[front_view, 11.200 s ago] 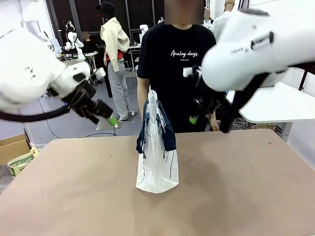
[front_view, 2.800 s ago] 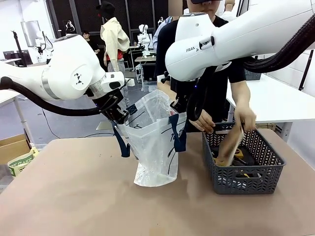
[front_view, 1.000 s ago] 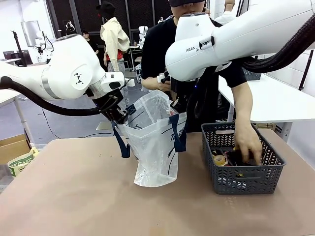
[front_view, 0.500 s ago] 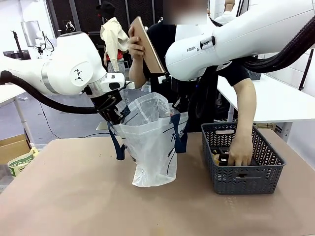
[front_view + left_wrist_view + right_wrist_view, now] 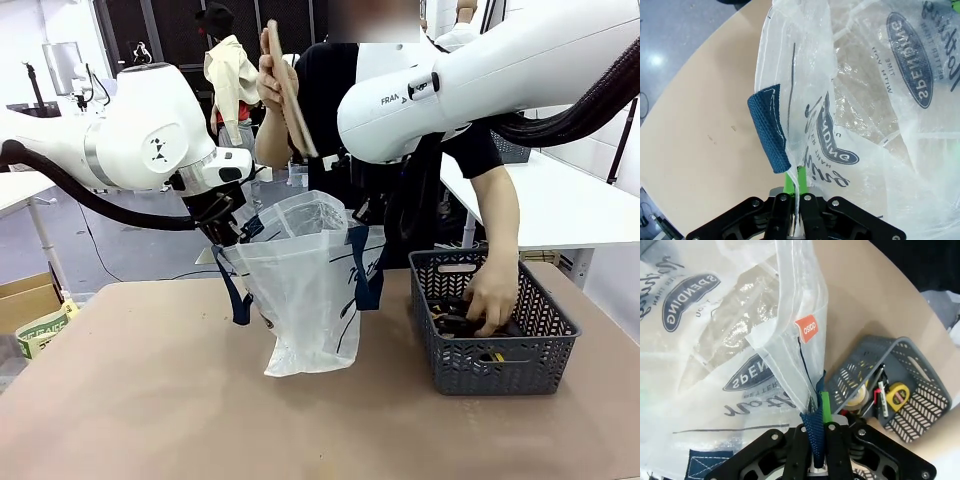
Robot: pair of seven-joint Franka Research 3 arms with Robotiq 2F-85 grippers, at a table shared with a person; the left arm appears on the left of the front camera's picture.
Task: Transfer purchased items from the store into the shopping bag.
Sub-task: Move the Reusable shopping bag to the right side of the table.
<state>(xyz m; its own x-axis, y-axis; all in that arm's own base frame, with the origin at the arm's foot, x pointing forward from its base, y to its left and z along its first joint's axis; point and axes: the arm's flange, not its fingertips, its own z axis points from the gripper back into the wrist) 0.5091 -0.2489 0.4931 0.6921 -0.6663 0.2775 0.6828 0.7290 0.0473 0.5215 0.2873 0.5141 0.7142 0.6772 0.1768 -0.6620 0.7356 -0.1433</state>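
The shopping bag point(image 5: 305, 290) stands on the table, held wide at its mouth between my two grippers. My left gripper point(image 5: 228, 233) is shut on the bag's left rim, and its fingers point(image 5: 790, 180) pinch the plastic beside a navy strap point(image 5: 769, 130). My right gripper point(image 5: 817, 440) is shut on the right rim and strap of the bag point(image 5: 740, 325). The store point(image 5: 490, 365), a grey lattice basket, sits to the right. A person's hand point(image 5: 495, 295) reaches into it. Their other hand holds a tan flat piece point(image 5: 285, 90) up above the bag. A yellow tape measure point(image 5: 897, 392) lies in the basket point(image 5: 920, 410).
The tan table point(image 5: 150, 400) has free room in front and to the left of the bag. A cardboard box point(image 5: 30, 315) sits on the floor beyond the table's left edge. A white table point(image 5: 560, 215) stands behind the basket.
The tan piece in the person's raised hand has tipped more upright over the bag. The bag has shifted slightly left with my left gripper. The hand in the basket has moved a little.
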